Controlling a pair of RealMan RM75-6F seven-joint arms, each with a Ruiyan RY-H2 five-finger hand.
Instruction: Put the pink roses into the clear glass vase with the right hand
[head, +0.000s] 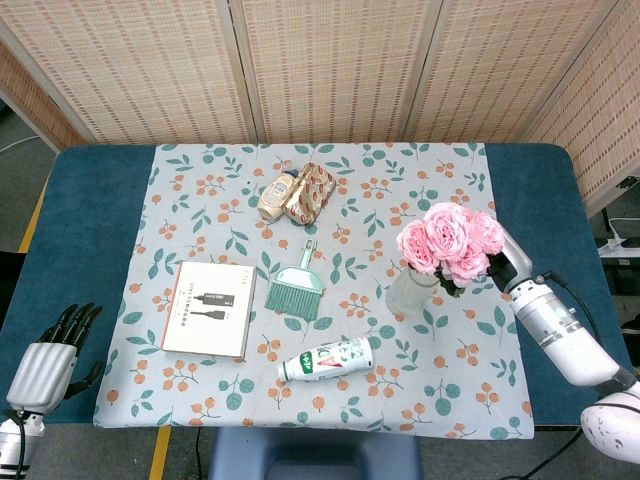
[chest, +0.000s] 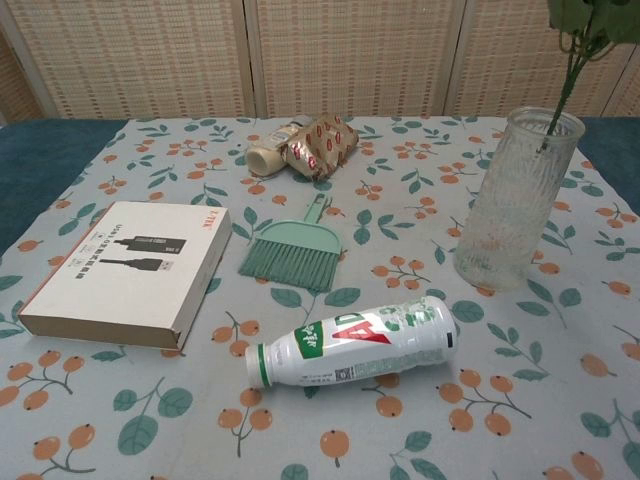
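A bunch of pink roses (head: 449, 239) hangs over the clear glass vase (head: 408, 291), covering its mouth in the head view. My right hand (head: 507, 262) grips the bunch from the right, and the blooms hide only a little of the hand. In the chest view the green stems (chest: 562, 92) slant down into the mouth of the ribbed vase (chest: 512, 204), with leaves (chest: 592, 18) at the top edge; the hand itself is outside that view. My left hand (head: 48, 356) hovers off the cloth at the table's front left corner, fingers apart, holding nothing.
On the floral cloth lie a white box (head: 209, 310), a green hand brush (head: 297, 283) and a bottle on its side (head: 325, 360) left of the vase. A small jar (head: 277, 195) and a red-patterned packet (head: 310, 190) sit further back. A woven screen (head: 320, 60) stands behind the table.
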